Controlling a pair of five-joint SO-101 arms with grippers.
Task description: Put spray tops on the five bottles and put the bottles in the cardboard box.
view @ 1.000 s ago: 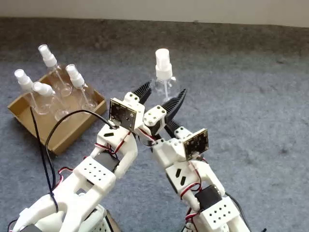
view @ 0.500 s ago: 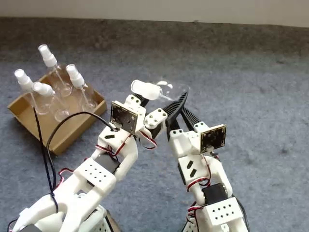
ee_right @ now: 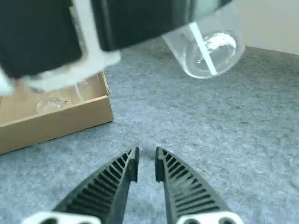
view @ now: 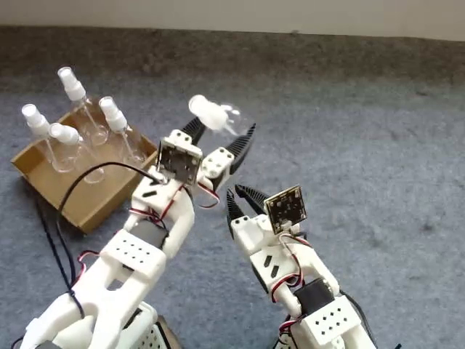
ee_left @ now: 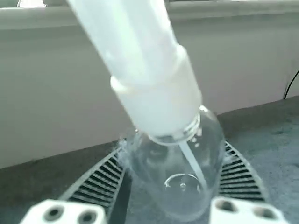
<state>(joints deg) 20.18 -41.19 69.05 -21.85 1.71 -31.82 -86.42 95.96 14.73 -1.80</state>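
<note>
A clear bottle [view: 231,120] with a white spray top [view: 205,111] hangs tilted above the carpet, its top pointing toward the cardboard box [view: 94,209]. My left gripper [view: 218,138] is shut on the bottle's body; the left wrist view shows the bottle [ee_left: 174,168] between the ribbed fingers [ee_left: 100,182] with the spray top [ee_left: 140,70] close up. My right gripper [view: 240,198] sits lower and nearer, holding nothing, with only a narrow gap between its fingertips [ee_right: 145,153]. From the right wrist view the bottle's base [ee_right: 205,46] hangs above and ahead.
Several bottles with spray tops [view: 110,110] stand in the box at the left, on its far side; its near part [view: 102,190] is bare. The box wall [ee_right: 56,116] shows in the right wrist view. Grey carpet [view: 363,145] spreads to the right.
The bottle stood upright in the left gripper; the left gripper has tilted it and carried it toward the box. The right gripper has drawn back and down.
</note>
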